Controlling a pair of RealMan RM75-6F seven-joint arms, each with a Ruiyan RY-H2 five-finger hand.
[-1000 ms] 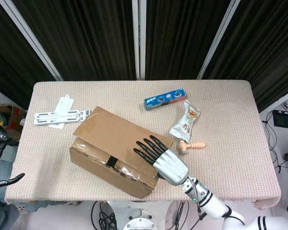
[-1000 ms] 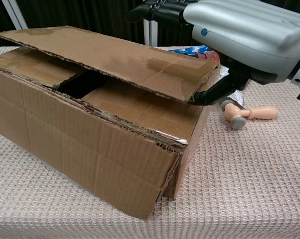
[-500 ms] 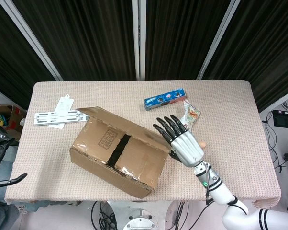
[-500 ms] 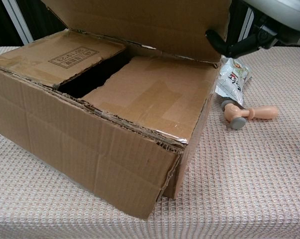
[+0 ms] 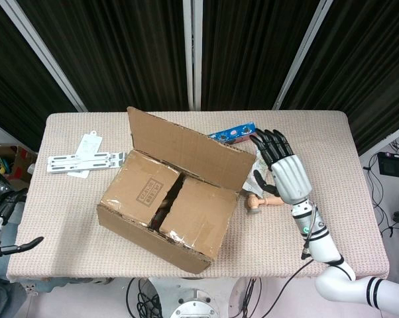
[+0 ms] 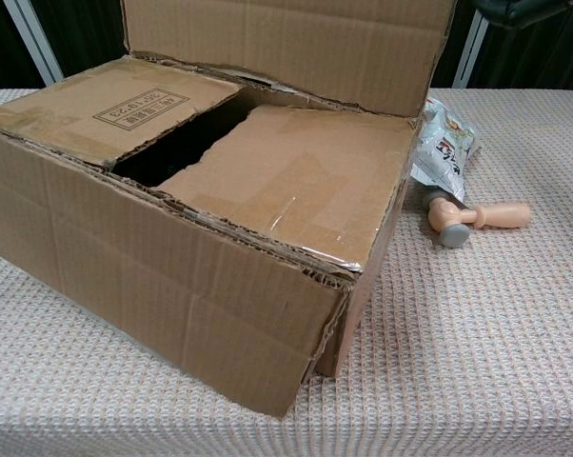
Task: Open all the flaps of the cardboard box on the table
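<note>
Right hand seen raised over table, fingers spread wide, nothing held. Cardboard box placed just beside fingers, toward table's middle; rear flap stood upright, two inner flaps laid flat, dark gap left between. Snack packet and small toy hammer located below fingers. Left hand glimpsed at edge, fingers' state cannot be told.

Cardboard box on the bench, rear flap standing upright, two inner flaps lying closed with a dark gap between, right hand spread beside the flap, holding nothing, snack packet and small wooden hammer below it, blue packet behind the flap, white holder far left
</note>
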